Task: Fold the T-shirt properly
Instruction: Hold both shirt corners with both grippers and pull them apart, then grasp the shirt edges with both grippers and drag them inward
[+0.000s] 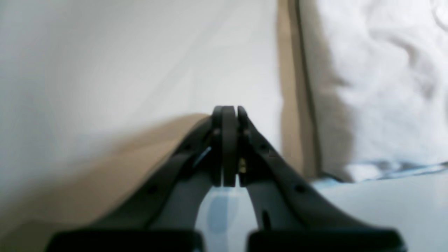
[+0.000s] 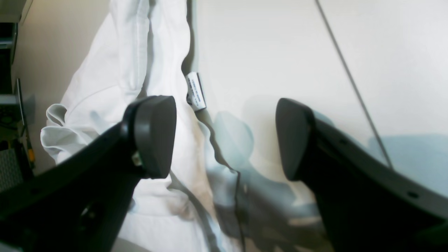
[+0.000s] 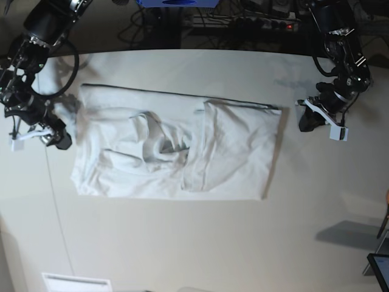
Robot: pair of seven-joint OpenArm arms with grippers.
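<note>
1. Sitting flat on the table, the T-shirt is spread in the middle btwn both arms, so each arm can reach one end; it's a partly folded rectangle, long side running left-right in the base view
2. Left gripper hangs just off the shirt's edge on the base view's right, jaws pressed together on nothing, fabric not touched; prob parked w/ no grab in hand
3. Left wrist view backs this: gripper tips meet w/ no cloth btwn them, white fabric lies beyond & to the side
4. Right gripper is over the opposite end, jaws spread wide & empty; one pad over cloth, the other over bare table, straddling the shirt's edge, which looks like a line-up for a pinch
5. Look of the shirt: plain white, soft, wrinkled; flaps lapped over the middle w/ bunched creases near centre, a small care label sticking out at the edge
6. Judgement: fold is part done, outline not yet neat
</note>
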